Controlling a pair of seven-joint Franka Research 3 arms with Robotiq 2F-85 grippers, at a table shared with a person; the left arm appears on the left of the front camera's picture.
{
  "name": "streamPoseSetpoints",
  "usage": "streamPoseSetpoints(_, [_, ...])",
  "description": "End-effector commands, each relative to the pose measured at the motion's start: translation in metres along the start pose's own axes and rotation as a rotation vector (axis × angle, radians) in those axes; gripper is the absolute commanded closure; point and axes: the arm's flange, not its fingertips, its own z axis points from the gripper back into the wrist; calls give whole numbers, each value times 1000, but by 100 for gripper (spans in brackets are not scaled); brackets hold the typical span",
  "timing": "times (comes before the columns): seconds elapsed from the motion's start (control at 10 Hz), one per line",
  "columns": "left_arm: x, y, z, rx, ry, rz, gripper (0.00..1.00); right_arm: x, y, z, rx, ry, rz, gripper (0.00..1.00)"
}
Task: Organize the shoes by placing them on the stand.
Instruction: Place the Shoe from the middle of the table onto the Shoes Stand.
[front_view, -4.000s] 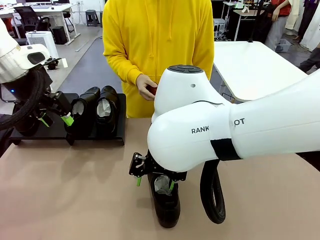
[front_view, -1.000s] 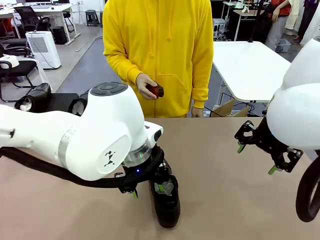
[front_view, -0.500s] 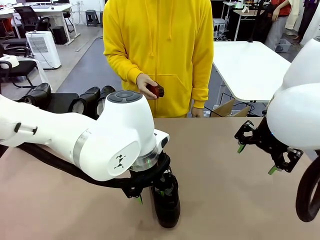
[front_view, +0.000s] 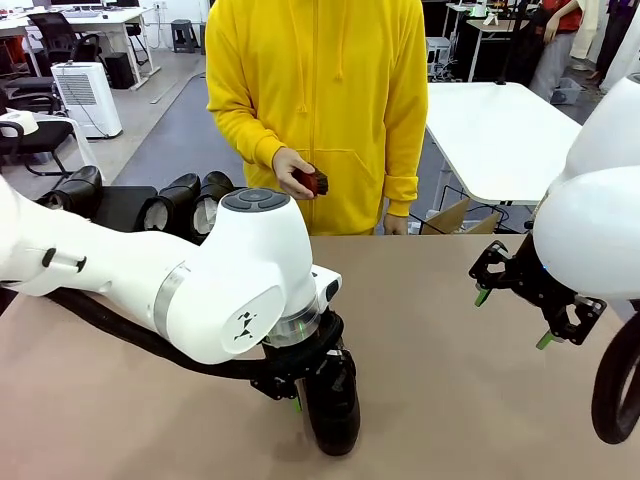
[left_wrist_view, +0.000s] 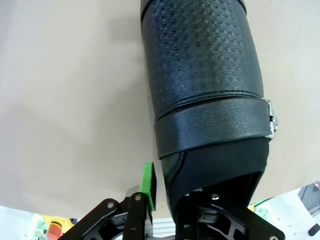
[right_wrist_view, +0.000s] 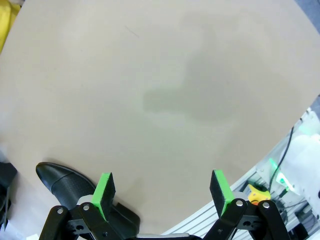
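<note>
Your left gripper (front_view: 305, 388) pinches the rim of the lone shoe (front_view: 333, 410) near the table's (front_view: 450, 400) front edge; right gripper (front_view: 515, 315) hangs spread, holding nothing. That thin rim grip may slip or tilt the shoe in transit. The stand (front_view: 125, 205) at the far-left corner already carries three shoes, so you risk clipping them.

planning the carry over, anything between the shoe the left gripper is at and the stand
Nothing visible on the table blocks it. The shoe sits near the front edge under the left gripper; the stand is far-left. Only the left arm's own bulk lies across that line.
</note>
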Motion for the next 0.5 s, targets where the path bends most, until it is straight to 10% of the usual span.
streamPoseSetpoints(0.0, [4, -3, -1, 0, -19, -17, 100, 2, 1, 2, 9, -7, 21, 0])
streamPoseSetpoints(0.4, [-4, 2, 22, -5, 28, -74, 100, 2, 1, 2, 9, -7, 21, 0])
